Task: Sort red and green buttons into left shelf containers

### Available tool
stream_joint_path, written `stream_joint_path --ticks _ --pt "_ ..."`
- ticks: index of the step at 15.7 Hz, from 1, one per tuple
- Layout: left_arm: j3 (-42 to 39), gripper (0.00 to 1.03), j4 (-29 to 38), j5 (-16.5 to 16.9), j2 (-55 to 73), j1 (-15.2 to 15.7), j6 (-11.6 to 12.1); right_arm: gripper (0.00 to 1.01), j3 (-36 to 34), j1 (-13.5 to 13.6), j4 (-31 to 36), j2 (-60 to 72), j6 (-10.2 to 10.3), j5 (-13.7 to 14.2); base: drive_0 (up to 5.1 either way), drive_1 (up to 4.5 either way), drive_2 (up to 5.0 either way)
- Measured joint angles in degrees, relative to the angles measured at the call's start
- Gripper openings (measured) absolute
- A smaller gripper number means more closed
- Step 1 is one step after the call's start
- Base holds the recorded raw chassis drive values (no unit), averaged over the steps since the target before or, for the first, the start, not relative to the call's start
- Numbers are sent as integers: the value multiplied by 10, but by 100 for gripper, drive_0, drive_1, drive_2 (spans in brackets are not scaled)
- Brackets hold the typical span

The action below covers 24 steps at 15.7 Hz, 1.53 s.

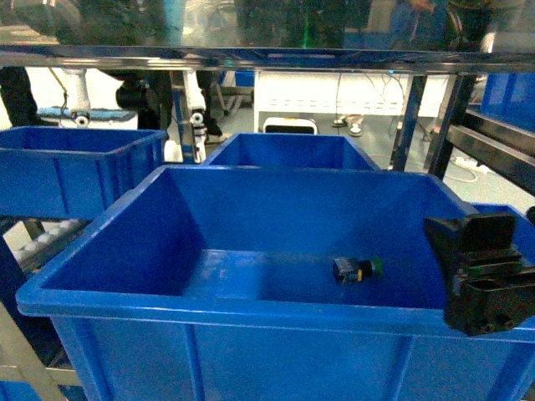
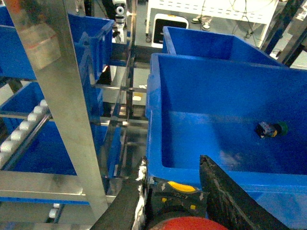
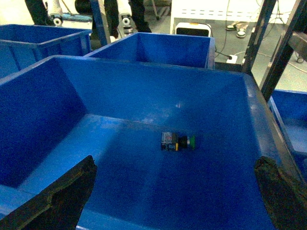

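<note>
The green button [image 1: 358,269] lies on its side on the floor of the big near bin [image 1: 251,307], right of centre, its long axis running left to right with the green cap pointing right; it sits ahead of and below the right pincer [image 3: 175,201], whose jaws are spread wide and empty over the near right rim, so this arm is nearer; the left pincer [image 2: 175,201] grips the red button [image 2: 188,224], low outside the bin's near left corner.
</note>
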Motion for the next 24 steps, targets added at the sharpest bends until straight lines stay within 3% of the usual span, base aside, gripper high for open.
stream_joint_path --ticks 2,3,5,6,7,16,18,19,24 --pt "0 28 0 0 0 0 0 98 -35 10 -68 -105 3 43 0 0 0" --pt "0 28 0 0 0 0 0 98 -61 29 -114 -168 5 76 0 0 0" --pt "0 28 0 0 0 0 0 98 -110 50 -258 -307 16 122 0 0 0" --pt "0 28 0 0 0 0 0 98 -121 43 -338 -387 16 132 0 0 0" --pt "0 28 0 0 0 0 0 98 -122 29 -370 -436 15 132 0 0 0" --pt "0 28 -1 0 0 -2 0 98 -122 27 -374 -434 15 134 0 0 0" --pt "0 28 12 -3 13 -30 -3 98 -122 27 -374 -434 15 134 0 0 0" --pt "19 28 91 -15 131 -92 -28 98 -122 27 -374 -434 15 134 0 0 0" --pt "116 28 196 -45 348 -163 -48 98 -122 27 -374 -434 15 134 0 0 0"
